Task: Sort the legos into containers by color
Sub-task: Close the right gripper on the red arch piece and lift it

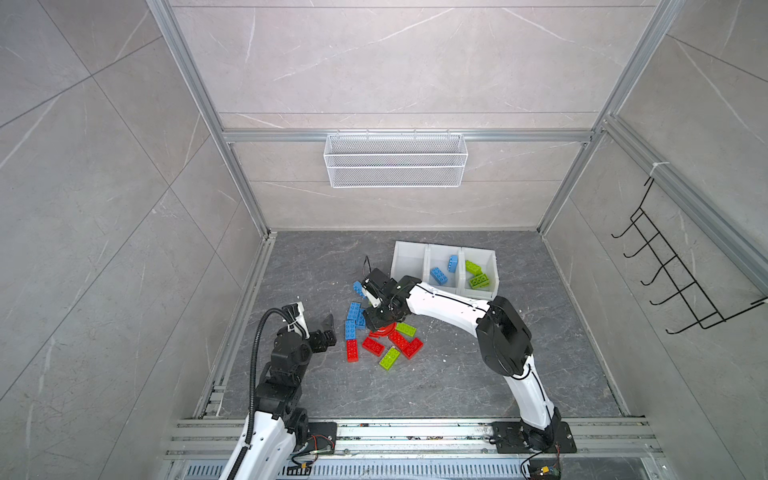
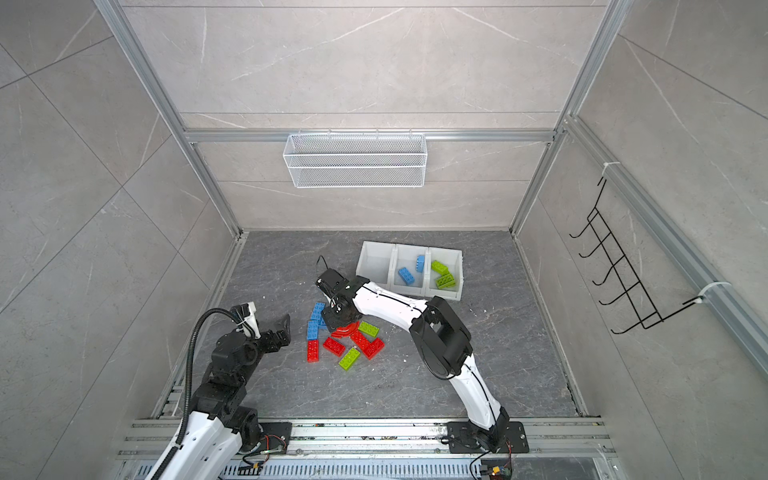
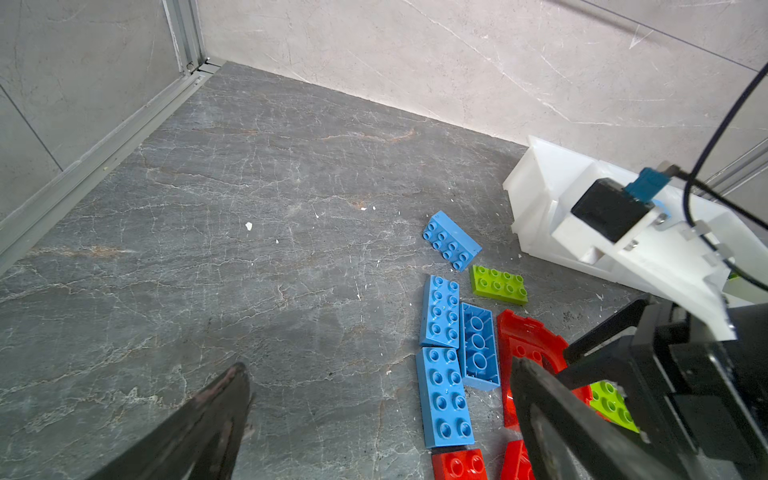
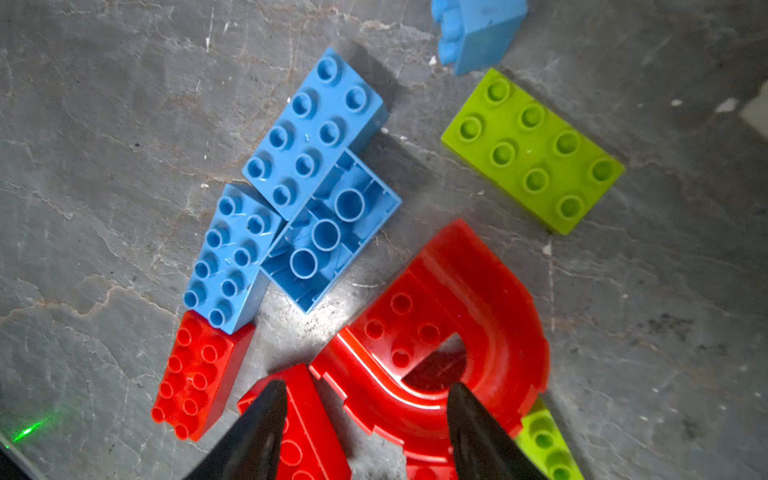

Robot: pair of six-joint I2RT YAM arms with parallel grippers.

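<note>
Right pincer [image 4: 368, 388] spread astride red arch [image 4: 478, 291], contact unclear | left pincer [image 3: 380, 368] wide apart | containers [image 1: 409, 255] beyond it: two blue, two green in, no red | about a dozen legos [image 1: 372, 345] loose on desk [image 1: 457, 374] beneath it

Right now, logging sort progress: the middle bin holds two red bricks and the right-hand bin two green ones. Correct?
No: the middle bin holds two blue bricks, not red, as both top views show. The rest stands.

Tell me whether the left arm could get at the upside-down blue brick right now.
Probably not cleanly. The upside-down blue brick is flanked by two stud-up blue bricks on the left gripper's side, and the right gripper hovers over the red arch beside it.
</note>
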